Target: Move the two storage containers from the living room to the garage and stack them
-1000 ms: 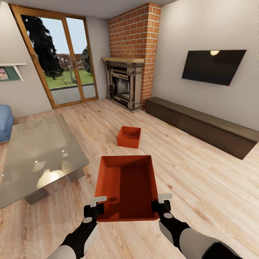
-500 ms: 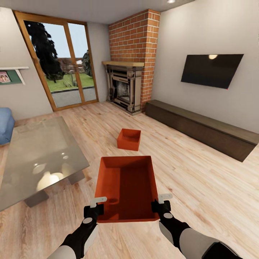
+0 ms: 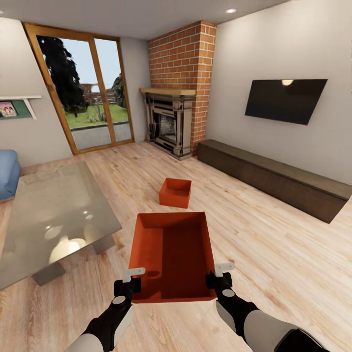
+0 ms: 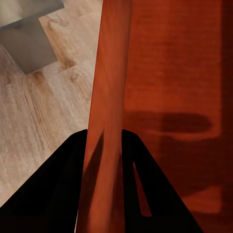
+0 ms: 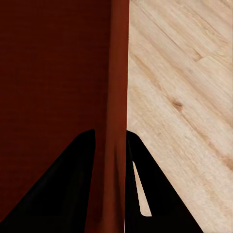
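While both claws grip one empty container (image 3: 172, 254), another (image 3: 175, 192) sits empty

The right claw (image 5: 110, 160) is pinching the thin wall of an orange-red storage container (image 5: 116, 73), one dark finger (image 5: 73, 184) lying inside against the shadowed interior, the other on the outside, above the light wood-plank flooring (image 5: 184, 97).

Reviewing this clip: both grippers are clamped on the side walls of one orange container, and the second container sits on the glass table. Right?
Not quite. The second container sits on the wood-plank floor to the right of the glass table, as the head view shows. The left gripper and right gripper do clamp the held container.
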